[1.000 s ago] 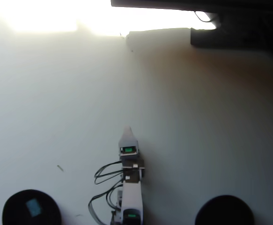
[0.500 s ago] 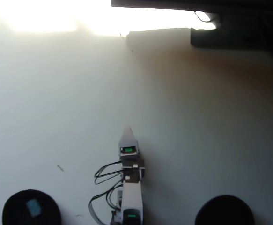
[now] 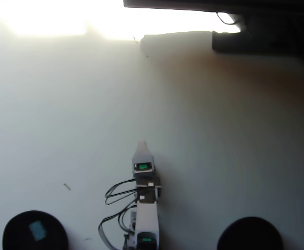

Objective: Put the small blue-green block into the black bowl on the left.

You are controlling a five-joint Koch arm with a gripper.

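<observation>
In the overhead view the small blue-green block lies inside the black bowl at the bottom left, a pale teal patch on the dark floor of the bowl. My gripper points up the picture from the white arm at bottom centre, well to the right of that bowl and apart from it. Only one narrow pointed tip shows, so the jaws lie one over the other and their state is unclear. Nothing shows between them.
A second round black bowl sits at the bottom right. Black cables loop left of the arm. A dark object fills the top right edge. Strong glare washes out the top left of the white table.
</observation>
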